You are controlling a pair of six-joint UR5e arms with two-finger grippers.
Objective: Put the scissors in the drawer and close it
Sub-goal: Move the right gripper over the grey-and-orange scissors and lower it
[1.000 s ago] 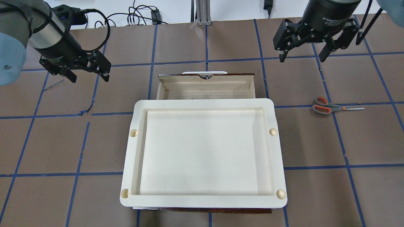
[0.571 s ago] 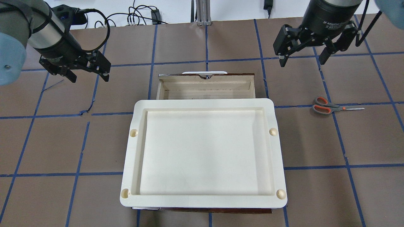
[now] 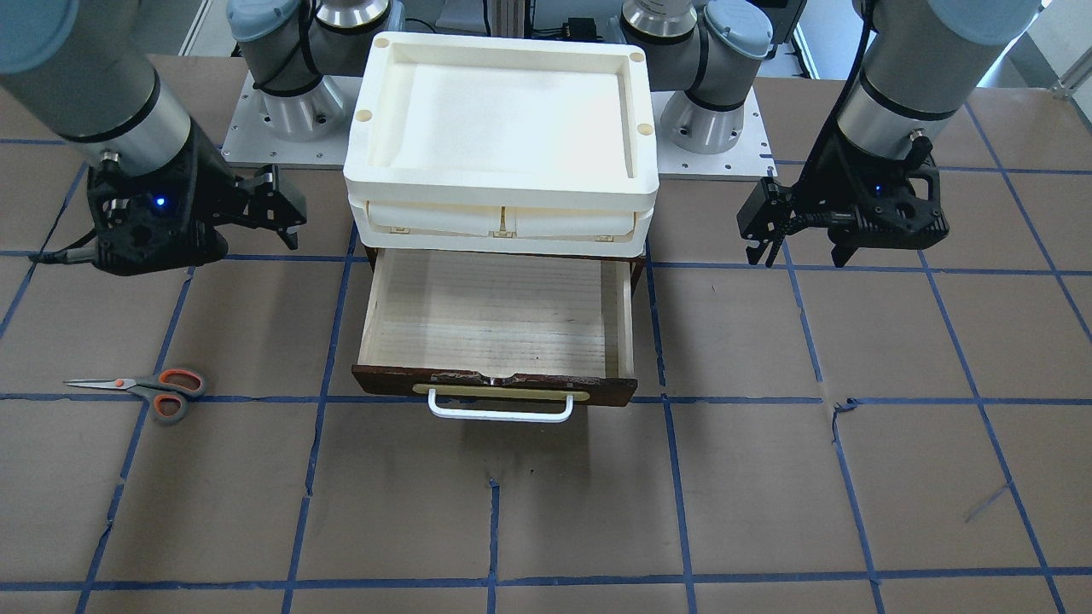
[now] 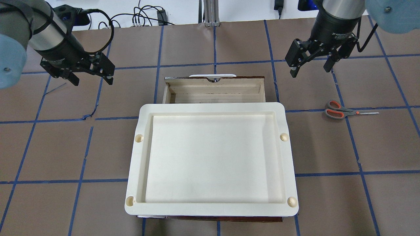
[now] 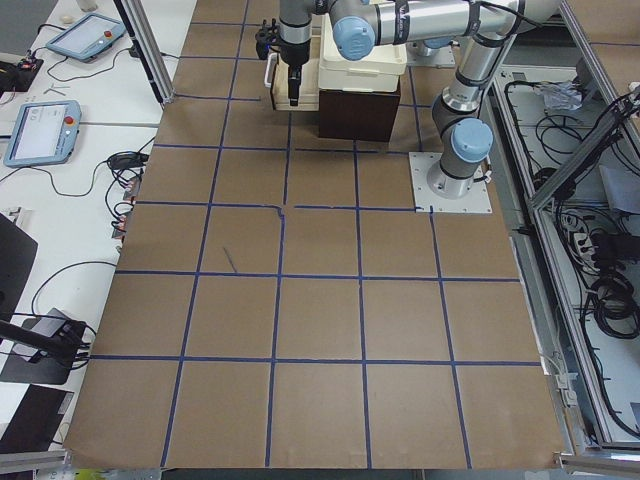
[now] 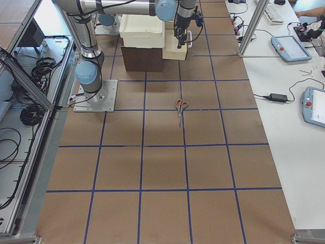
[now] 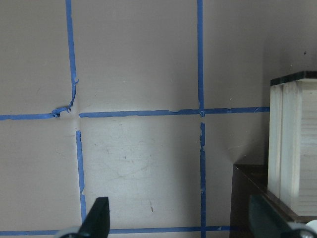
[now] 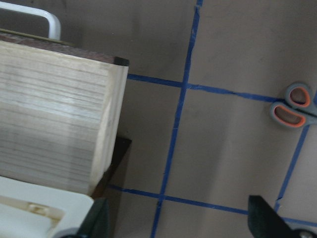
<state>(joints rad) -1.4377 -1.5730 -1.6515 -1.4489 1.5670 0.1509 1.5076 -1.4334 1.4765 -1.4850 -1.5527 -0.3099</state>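
The scissors (image 4: 341, 112) lie flat on the brown table to the right of the drawer, blades pointing right; they also show in the right wrist view (image 8: 294, 106) and the front view (image 3: 162, 388). The drawer (image 4: 213, 90) is pulled open and empty, with its pale wood floor (image 3: 495, 315) bare and its white bar handle (image 3: 501, 409) at the front. My right gripper (image 4: 310, 70) is open and empty, hovering beyond the scissors and right of the drawer front. My left gripper (image 4: 93, 80) is open and empty, left of the drawer.
A cream plastic tray-topped unit (image 4: 213, 108) sits over the dark cabinet that holds the drawer. Blue tape lines grid the table. Cables (image 4: 144, 16) lie along the far edge. The arm base plates (image 3: 281, 136) stand behind the unit.
My right gripper has lowered toward the table and turned slightly, staying open. The left arm, scissors and drawer have not moved.
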